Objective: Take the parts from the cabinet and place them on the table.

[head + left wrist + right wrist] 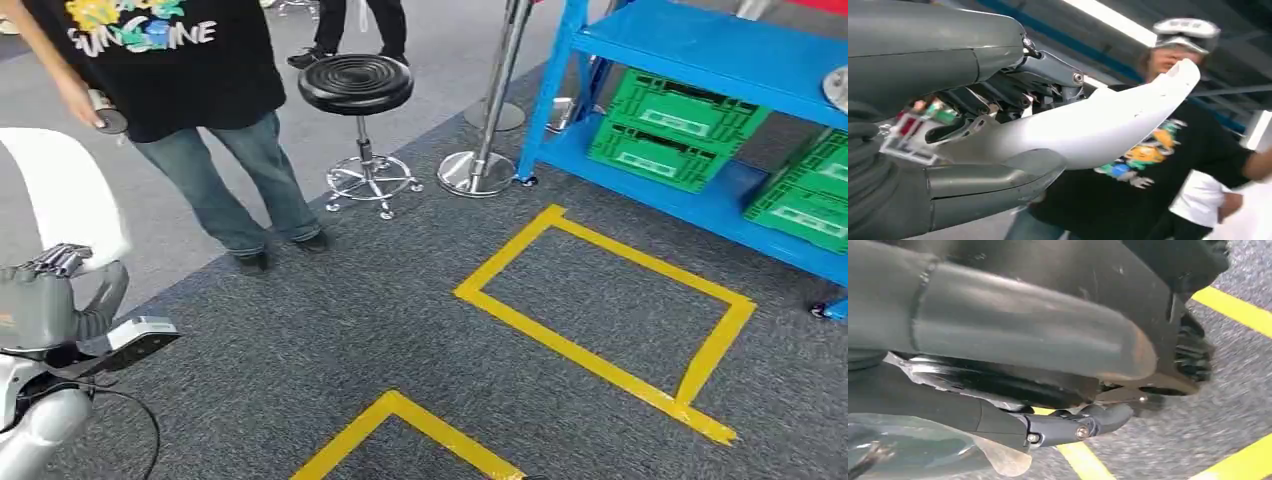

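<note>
My left hand [52,292] is raised at the lower left of the head view and grips a long, curved white part [62,190] that sticks up from it. In the left wrist view the same white part [1108,125] lies between the thumb and fingers [1048,75] of the left hand [973,130]. The blue cabinet [700,55] stands at the upper right, with a round silver part [838,85] on its top shelf. My right hand [1058,390] hangs over the carpet near yellow tape; I cannot tell whether it holds anything.
A person in a black T-shirt [170,70] stands close ahead on the left, holding a small object. A black stool [357,85] and two chrome posts [490,130] stand in the middle. Green crates [672,125] fill the lower shelf. Yellow tape squares [600,300] mark the carpet.
</note>
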### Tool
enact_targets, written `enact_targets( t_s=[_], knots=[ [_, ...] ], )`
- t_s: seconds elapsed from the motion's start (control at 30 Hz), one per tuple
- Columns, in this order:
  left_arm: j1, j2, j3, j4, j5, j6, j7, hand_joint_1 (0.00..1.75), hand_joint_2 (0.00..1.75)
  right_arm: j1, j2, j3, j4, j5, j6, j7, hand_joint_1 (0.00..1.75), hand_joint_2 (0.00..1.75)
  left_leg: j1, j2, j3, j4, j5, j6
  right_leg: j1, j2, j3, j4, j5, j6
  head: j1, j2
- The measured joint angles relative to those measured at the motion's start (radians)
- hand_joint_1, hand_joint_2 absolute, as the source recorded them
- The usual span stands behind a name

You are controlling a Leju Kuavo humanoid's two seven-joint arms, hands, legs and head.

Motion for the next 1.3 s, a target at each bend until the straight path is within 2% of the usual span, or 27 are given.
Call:
enact_targets(
  t_s=[0.03, 0.07, 0.1, 0.17, 0.2, 0.23, 0.27, 0.37, 0.4, 0.47, 0.53, 0.57, 0.6, 0.63, 0.7, 0.73, 0.77, 0.9, 0.97, 1.0, 1.07, 1.1, 1.13, 1.2, 1.23, 1.27, 1.3],
  knots=[
    [0.002, -0.002, -0.001, 0.000, 0.000, 0.000, 0.000, 1.75, 1.75, 0.000, 0.000, 0.000, 0.000, 0.000, 0.000, 0.000, 0.00, 0.00, 0.000, -0.012, 0.000, 0.000, 0.000, 0.000, 0.000, 0.003, -0.042, 0.083, -0.030, 0.000, 0.000, 0.000],
    [0.004, -0.002, -0.003, 0.000, 0.000, 0.000, 0.000, 1.75, 1.75, 0.000, 0.000, 0.000, -0.001, 0.000, 0.000, 0.000, 0.00, 0.00, 0.000, -0.027, 0.000, 0.001, 0.000, 0.000, 0.000, 0.003, -0.075, 0.140, -0.038, 0.001, 0.000, 0.000],
    [0.005, -0.003, -0.004, 0.000, 0.000, 0.000, 0.000, 1.75, 1.75, 0.000, 0.000, 0.000, -0.002, 0.000, 0.000, 0.000, 0.00, 0.00, 0.000, -0.040, 0.002, 0.001, 0.000, 0.000, 0.000, 0.003, -0.085, 0.144, -0.021, 0.002, -0.001, 0.000],
    [0.005, -0.005, -0.005, 0.000, 0.000, -0.001, 0.000, 1.75, 1.75, 0.001, 0.000, 0.000, -0.002, 0.000, 0.000, 0.002, 0.00, 0.00, 0.003, -0.073, 0.004, 0.003, 0.000, 0.000, -0.003, 0.010, -0.040, 0.020, 0.073, 0.001, -0.001, 0.000],
    [0.005, -0.006, -0.005, 0.000, 0.000, -0.001, 0.000, 1.75, 1.75, 0.001, 0.000, 0.000, -0.002, 0.000, 0.000, 0.002, 0.00, 0.00, 0.006, -0.087, 0.005, 0.007, -0.002, -0.004, -0.008, 0.032, 0.001, -0.078, 0.124, 0.001, 0.000, 0.000],
    [0.005, -0.007, -0.006, 0.000, 0.000, -0.001, 0.000, 1.75, 1.75, 0.000, 0.000, 0.000, -0.002, 0.000, 0.000, 0.002, 0.00, 0.00, 0.008, -0.099, 0.002, 0.012, -0.005, -0.011, -0.015, 0.082, 0.028, -0.141, 0.137, 0.004, 0.000, 0.000],
    [0.002, -0.006, -0.006, 0.000, -0.001, -0.001, 0.000, 1.75, 1.75, 0.002, 0.000, 0.000, -0.002, -0.001, 0.001, 0.002, 0.00, 0.00, 0.003, -0.113, -0.008, 0.026, -0.008, -0.018, -0.020, 0.106, 0.040, -0.166, 0.126, 0.003, -0.001, 0.000],
    [0.008, -0.006, -0.006, 0.000, -0.001, -0.001, 0.000, 1.75, 1.75, -0.001, 0.000, 0.001, -0.003, -0.001, 0.002, 0.002, 0.00, 0.00, 0.011, -0.149, -0.018, 0.019, 0.005, -0.035, -0.012, 0.073, 0.044, -0.156, 0.128, -0.009, -0.002, 0.000],
    [0.010, -0.004, -0.006, 0.000, -0.001, -0.001, 0.000, 1.75, 1.75, 0.000, 0.000, 0.001, -0.003, -0.001, 0.002, 0.002, 0.00, 0.00, 0.012, -0.159, -0.021, 0.021, 0.003, -0.038, -0.023, 0.058, 0.047, -0.163, 0.132, -0.017, -0.003, 0.000],
    [0.006, -0.002, -0.006, 0.000, -0.002, -0.001, 0.000, 1.75, 1.75, -0.002, 0.000, 0.001, -0.004, 0.000, 0.002, 0.002, 0.00, 0.00, 0.004, -0.052, -0.054, 0.096, -0.045, -0.047, -0.017, 0.033, 0.049, -0.164, 0.132, -0.027, -0.014, 0.000],
    [0.004, -0.005, -0.008, 0.000, -0.002, -0.001, 0.000, 1.75, 1.75, 0.003, 0.000, 0.001, -0.004, -0.001, 0.002, 0.002, 0.00, 0.00, 0.009, -0.018, -0.129, 0.259, -0.121, -0.055, -0.013, 0.002, 0.048, -0.163, 0.130, -0.031, -0.013, 0.000],
    [0.006, -0.005, -0.009, 0.001, -0.002, -0.002, 0.000, 1.75, 1.75, 0.004, 0.000, 0.001, -0.004, -0.001, 0.002, 0.002, 0.00, 0.00, 0.010, -0.015, -0.160, 0.326, -0.142, -0.056, -0.011, -0.014, 0.048, -0.163, 0.128, -0.033, -0.014, 0.000],
    [0.006, -0.005, -0.010, 0.002, -0.002, -0.002, 0.000, 1.75, 1.75, 0.004, 0.000, 0.001, -0.004, -0.001, 0.001, 0.002, 0.00, 0.00, 0.010, -0.014, -0.165, 0.336, -0.136, -0.054, -0.010, -0.028, 0.048, -0.163, 0.126, -0.033, -0.014, 0.000],
    [0.005, -0.006, -0.012, 0.003, -0.002, -0.002, 0.000, 1.75, 1.75, 0.004, 0.000, 0.001, -0.004, -0.001, 0.001, 0.002, 0.00, 0.00, 0.009, -0.014, -0.146, 0.304, -0.109, -0.051, -0.007, -0.042, 0.049, -0.163, 0.125, -0.034, -0.014, 0.000],
    [0.005, -0.006, -0.012, 0.003, -0.002, -0.002, 0.000, 1.75, 1.75, 0.003, 0.000, 0.001, -0.004, -0.001, 0.001, 0.002, 0.00, 0.00, 0.003, 0.001, -0.060, 0.143, -0.028, -0.035, -0.002, -0.066, 0.056, -0.163, 0.120, -0.034, -0.013, 0.000],
    [0.003, -0.005, -0.012, 0.003, -0.002, -0.002, 0.000, 1.75, 1.75, 0.003, 0.000, 0.001, -0.004, -0.001, 0.001, 0.002, 0.00, 0.00, -0.008, 0.044, -0.012, 0.053, -0.001, -0.020, -0.001, -0.077, 0.060, -0.164, 0.117, -0.033, -0.013, 0.000],
    [-0.001, -0.005, -0.012, 0.003, -0.002, -0.002, 0.000, 1.75, 1.75, 0.003, 0.001, 0.001, -0.004, -0.001, 0.001, 0.002, 0.00, 0.00, -0.022, 0.084, 0.001, 0.030, -0.022, -0.012, 0.006, -0.089, 0.060, -0.164, 0.113, -0.028, -0.013, 0.000],
    [-0.002, -0.001, -0.013, 0.003, -0.002, -0.002, 0.000, 1.75, 1.75, 0.002, 0.000, 0.001, -0.004, -0.001, 0.000, 0.003, 0.00, 0.00, -0.024, 0.034, -0.004, 0.012, -0.013, 0.002, 0.009, -0.135, 0.073, -0.174, 0.109, -0.014, -0.014, 0.000],
    [-0.006, 0.000, -0.013, 0.003, -0.002, -0.002, 0.000, 1.75, 1.75, 0.002, -0.001, 0.002, -0.004, 0.000, 0.000, 0.000, 0.00, 0.00, -0.009, 0.014, 0.006, -0.004, -0.001, 0.008, 0.003, -0.034, 0.044, -0.121, 0.070, -0.006, -0.007, 0.000],
    [-0.011, -0.001, -0.014, 0.004, -0.001, -0.002, 0.000, 1.75, 1.75, 0.000, -0.001, 0.002, -0.004, 0.000, 0.000, -0.001, 0.00, 0.00, -0.009, 0.003, 0.004, -0.004, 0.000, 0.011, 0.001, -0.009, 0.007, -0.045, 0.035, -0.004, -0.005, 0.000],
    [-0.010, -0.008, -0.017, 0.005, -0.005, -0.003, 0.000, 1.75, 1.75, 0.000, -0.001, 0.004, -0.004, 0.000, 0.001, 0.000, 0.00, 0.00, -0.009, -0.022, 0.004, -0.004, -0.001, 0.012, 0.000, 0.003, -0.074, 0.111, -0.023, 0.001, -0.007, 0.000],
    [-0.009, -0.009, -0.019, 0.007, -0.005, -0.003, 0.000, 1.75, 1.75, 0.000, -0.001, 0.005, -0.004, 0.000, 0.001, 0.000, 0.00, 0.00, -0.008, -0.036, 0.005, -0.003, -0.001, 0.012, 0.000, 0.003, -0.096, 0.142, -0.021, 0.002, -0.006, 0.000],
    [-0.009, -0.010, -0.020, 0.009, -0.006, -0.003, 0.000, 1.75, 1.75, 0.000, -0.001, 0.006, -0.004, 0.000, 0.001, 0.000, 0.00, 0.00, -0.007, -0.051, 0.006, -0.003, -0.001, 0.012, -0.001, 0.003, -0.096, 0.125, 0.008, 0.004, -0.007, 0.000],
    [-0.010, -0.012, -0.021, 0.012, -0.008, -0.003, 0.000, 1.75, 1.75, 0.000, -0.001, 0.008, -0.004, -0.001, 0.001, 0.002, 0.00, 0.00, -0.003, -0.083, 0.008, 0.002, -0.005, 0.006, -0.008, 0.015, -0.035, -0.028, 0.111, 0.008, -0.007, 0.000],
    [-0.010, -0.013, -0.021, 0.012, -0.008, -0.002, 0.000, 1.75, 1.75, 0.001, -0.002, 0.008, -0.004, -0.001, 0.002, 0.002, 0.00, 0.00, 0.000, -0.096, 0.006, 0.009, -0.010, -0.001, -0.016, 0.054, 0.003, -0.119, 0.156, 0.012, -0.006, 0.000],
    [-0.012, -0.013, -0.021, 0.013, -0.008, -0.002, 0.000, 1.75, 1.75, 0.000, -0.001, 0.008, -0.003, -0.002, 0.004, 0.002, 0.00, 0.00, -0.003, -0.108, -0.001, 0.018, -0.013, -0.008, -0.021, 0.114, 0.012, -0.141, 0.137, 0.014, -0.006, 0.000],
    [-0.016, -0.014, -0.022, 0.013, -0.008, -0.002, 0.000, 1.75, 1.75, -0.002, -0.001, 0.010, -0.004, -0.003, 0.005, 0.002, 0.00, 0.00, 0.000, -0.123, -0.013, 0.029, -0.014, -0.010, -0.024, 0.108, 0.028, -0.157, 0.133, 0.008, -0.009, 0.000]
  ],
)
